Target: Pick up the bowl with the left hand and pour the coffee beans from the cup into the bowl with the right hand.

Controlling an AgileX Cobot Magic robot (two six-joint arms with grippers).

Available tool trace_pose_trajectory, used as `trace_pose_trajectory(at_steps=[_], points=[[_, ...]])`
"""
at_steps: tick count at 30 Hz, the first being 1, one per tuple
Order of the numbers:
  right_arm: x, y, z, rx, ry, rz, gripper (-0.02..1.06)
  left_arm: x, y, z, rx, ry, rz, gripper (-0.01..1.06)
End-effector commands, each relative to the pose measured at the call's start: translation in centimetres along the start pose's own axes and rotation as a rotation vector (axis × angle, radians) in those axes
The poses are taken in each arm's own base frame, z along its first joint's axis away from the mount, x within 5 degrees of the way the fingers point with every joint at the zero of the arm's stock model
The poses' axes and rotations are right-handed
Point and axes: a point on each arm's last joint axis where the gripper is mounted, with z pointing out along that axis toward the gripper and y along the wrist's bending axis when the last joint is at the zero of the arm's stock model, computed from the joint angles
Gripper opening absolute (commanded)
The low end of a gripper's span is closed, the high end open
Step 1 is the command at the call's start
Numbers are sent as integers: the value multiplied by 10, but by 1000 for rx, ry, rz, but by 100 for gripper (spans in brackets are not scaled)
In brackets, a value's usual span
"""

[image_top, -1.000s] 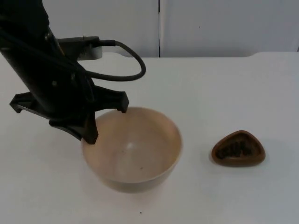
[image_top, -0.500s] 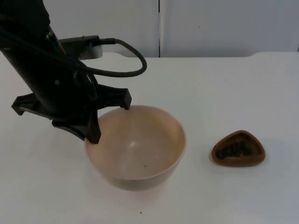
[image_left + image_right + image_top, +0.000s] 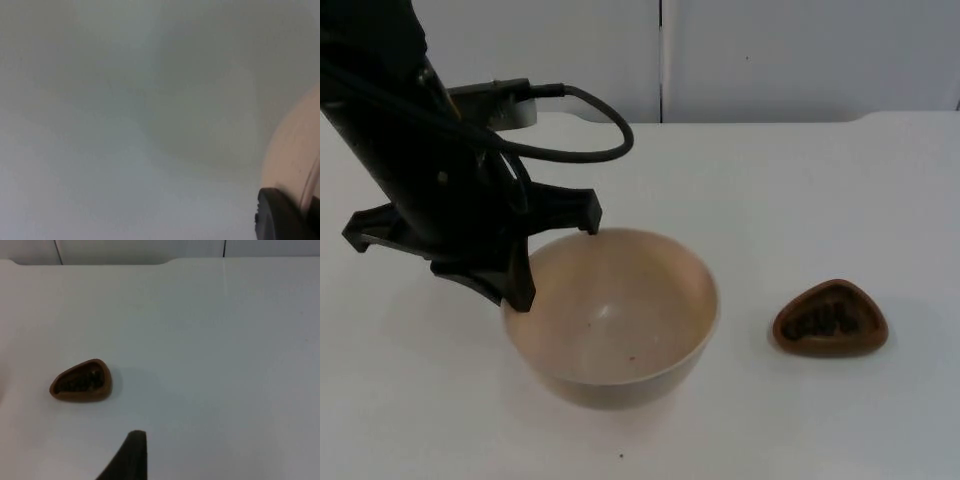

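Two fingers of the left gripper [image 3: 520,285] pinch the near-left rim of the beige bowl [image 3: 615,315], one black finger inside the wall and one outside, so the grip is clamped on the rim. In the left wrist view a black fingertip [image 3: 280,215] presses against the bowl's pale outer wall [image 3: 292,155], with bare white table beyond it. The bowl sits left of centre on the white table [image 3: 800,200]; whether its base touches the surface or is just off it cannot be told. Its inside holds nothing but a few tiny dark specks.

Well apart to the right stands the small brown cup [image 3: 830,320], rounded-triangular at its rim, with dark coffee beans [image 3: 825,322] inside. Open table surface lies between bowl and cup, and more behind both, up to the grey partition wall [image 3: 800,60]. The right wrist view looks onto the cup [image 3: 81,381] from some way off, with one dark fingertip [image 3: 131,455] of the right gripper near it in the picture; whether that gripper is spread or closed cannot be told.
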Motion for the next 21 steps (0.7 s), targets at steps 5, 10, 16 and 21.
trace_pose_trajectory(at_steps=[5,10,16,21], points=[[-6,1,-3,-9,-40,-1,105,1,-3,-4,13,-10,-22,0],[-35,1,8,-7,19,0,105,0,-3,-4,15,-29,-23,0],[-77,0,40,-6,119,-1,105,-2,-3,-2,13,-40,-21,0],[-109,-1,71,-8,199,-16,105,-2,-3,0,10,-32,-22,0]])
